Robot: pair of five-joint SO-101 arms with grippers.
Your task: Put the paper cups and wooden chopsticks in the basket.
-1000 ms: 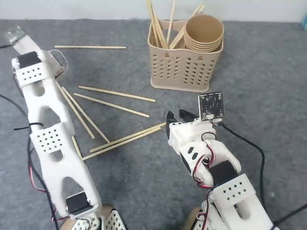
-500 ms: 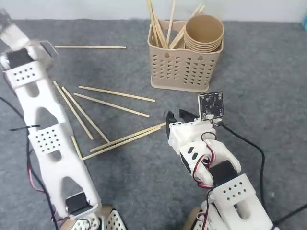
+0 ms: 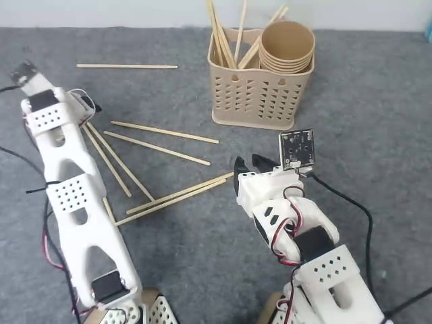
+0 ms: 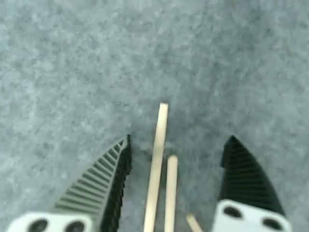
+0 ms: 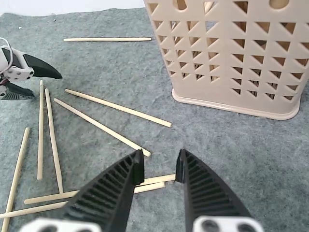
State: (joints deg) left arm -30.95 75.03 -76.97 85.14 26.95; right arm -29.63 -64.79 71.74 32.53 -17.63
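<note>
Work here is well along, though not finished. At the upper left of the high view the left tool (image 3: 91, 110) sits low over the grey counter (image 3: 378, 135), jaws spread wide and empty. Its own wrist view shows the tips of a pair of chopsticks (image 4: 158, 159) lying side by side between the jaws, not gripped. In the high view that pair runs down and to the right from the tool, beside the white arm.

A single chopstick (image 3: 127, 66) lies apart near the top left. Two slanting chopsticks (image 3: 164, 131) cross the left centre. A short-looking chopstick (image 3: 106, 206) is partly hidden by the arm. A second pair (image 3: 179, 194) lies at lower centre, with its ends pointing toward the right tool (image 3: 247, 162).

That tool, just below centre, hovers with its jaws set narrow, a slim gap between them and nothing held. In its wrist view the near ends of the second pair lie just beyond its tips.

Above it, right of centre at the top, the basket (image 3: 253, 94) stands upright. A nested stack of paper cups (image 3: 288, 42) fills its right side, and several standing chopsticks (image 3: 223, 30) lean in its left.

Every cup I can see is in the basket, so the cup part looks done. Some eight sticks lie loose on the counter, so I judge the chopstick part roughly half finished at best.
</note>
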